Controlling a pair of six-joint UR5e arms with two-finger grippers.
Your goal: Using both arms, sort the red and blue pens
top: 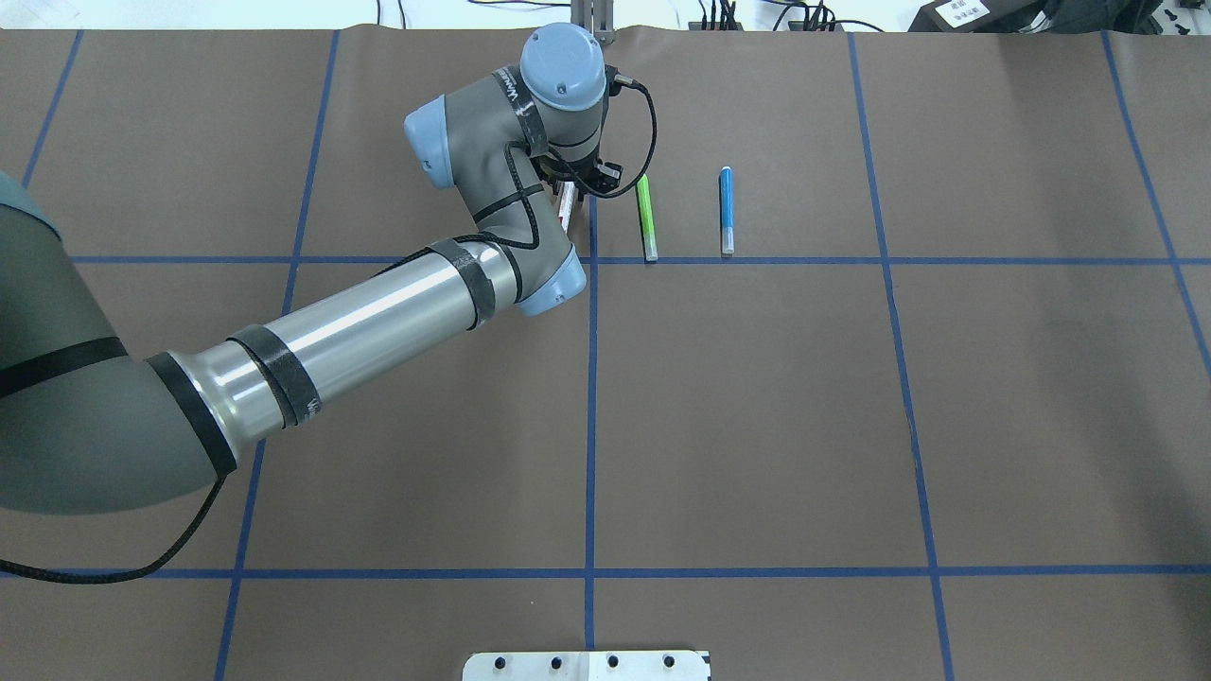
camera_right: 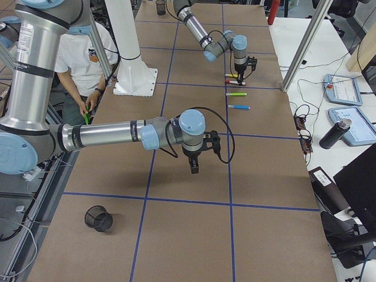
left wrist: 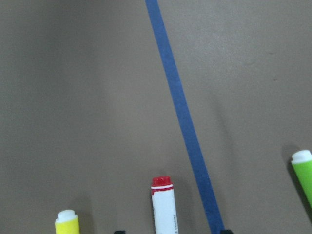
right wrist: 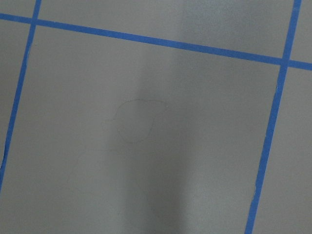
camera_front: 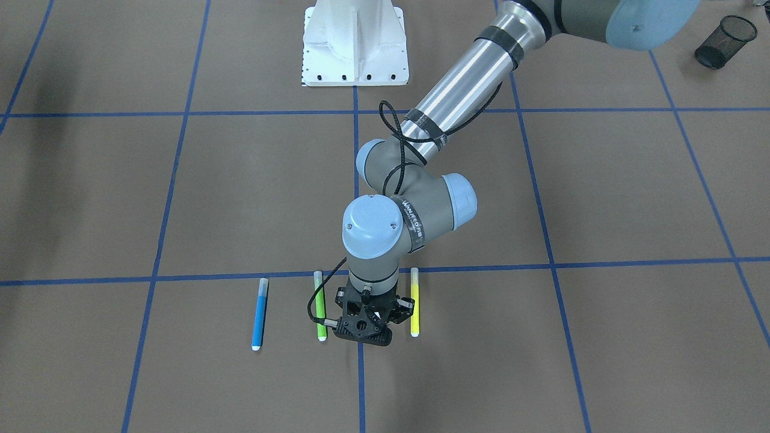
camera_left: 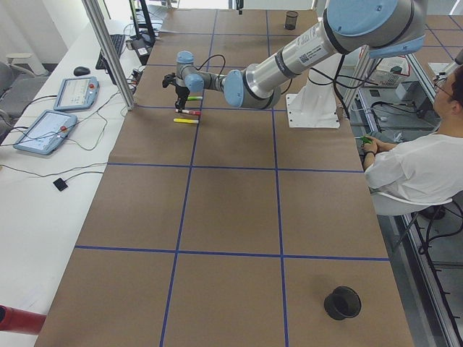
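Your left gripper down low, jaws partly open — only its wrist view shows the red pen lying between them, blue pen past the green marker, right gripper mid-table (side view only), grip unreadable.

Robotics lab, brown table w/ blue tape grid, teach pendants, alu frame posts, seated operator

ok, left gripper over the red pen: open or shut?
Open. On the left gripper, the fingertips show at the wrist view's bottom edge, set apart either side of the red pen, neither touching it.
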